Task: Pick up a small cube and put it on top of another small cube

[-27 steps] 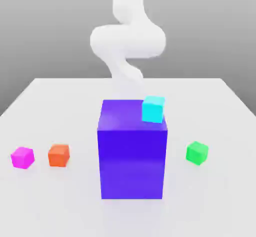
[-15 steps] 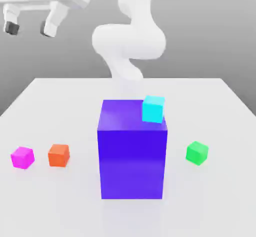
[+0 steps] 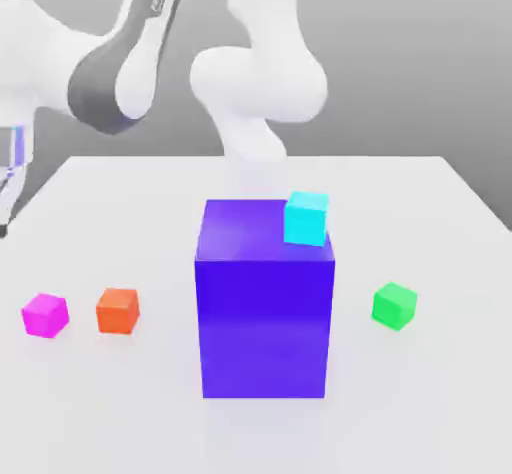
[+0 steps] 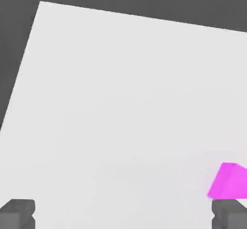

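Note:
The small magenta cube [image 3: 45, 315] lies on the white table [image 3: 420, 202] at the exterior view's left. The small green cube [image 3: 394, 306] lies at the right, on the far side of the big purple block. My arm [image 3: 110, 72] reaches over to the left, and the hand hangs at the picture's left edge, above and behind the magenta cube. In the hand view my gripper [image 4: 123, 216] is open, its dark fingertips [image 4: 19, 213] wide apart with nothing between them. The magenta cube [image 4: 229, 180] lies beside one fingertip, outside the gap.
A big purple block [image 3: 264, 302] stands mid-table with a small cyan cube [image 3: 306, 218] on its top right corner. A small orange-red cube [image 3: 118, 311] lies just right of the magenta one. The table's left edge is close to the hand.
The arm has swung out to the exterior view's left. The hand has come down from the upper left to the left edge near table height. No cube has moved.

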### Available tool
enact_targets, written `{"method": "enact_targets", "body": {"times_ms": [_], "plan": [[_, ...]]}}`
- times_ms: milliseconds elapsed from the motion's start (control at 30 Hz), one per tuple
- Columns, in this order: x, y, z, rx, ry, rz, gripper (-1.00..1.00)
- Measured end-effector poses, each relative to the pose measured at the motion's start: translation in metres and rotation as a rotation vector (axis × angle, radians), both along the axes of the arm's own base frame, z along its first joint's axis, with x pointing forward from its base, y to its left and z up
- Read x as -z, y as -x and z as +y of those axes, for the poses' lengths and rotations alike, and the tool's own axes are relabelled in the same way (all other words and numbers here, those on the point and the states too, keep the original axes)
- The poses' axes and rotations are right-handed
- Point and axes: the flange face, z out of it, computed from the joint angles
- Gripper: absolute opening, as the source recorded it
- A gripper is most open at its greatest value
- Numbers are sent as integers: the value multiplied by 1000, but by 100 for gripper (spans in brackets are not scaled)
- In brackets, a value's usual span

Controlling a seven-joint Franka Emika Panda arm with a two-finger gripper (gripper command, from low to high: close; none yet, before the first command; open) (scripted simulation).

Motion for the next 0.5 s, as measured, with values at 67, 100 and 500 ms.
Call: {"method": "enact_targets", "body": {"times_ms": [67,100,500], "plan": [[27,25,-10,107,-43,12,0],[39,37,-13,158,-65,17,0],[147,73,-12,326,-148,33,-100]]}}
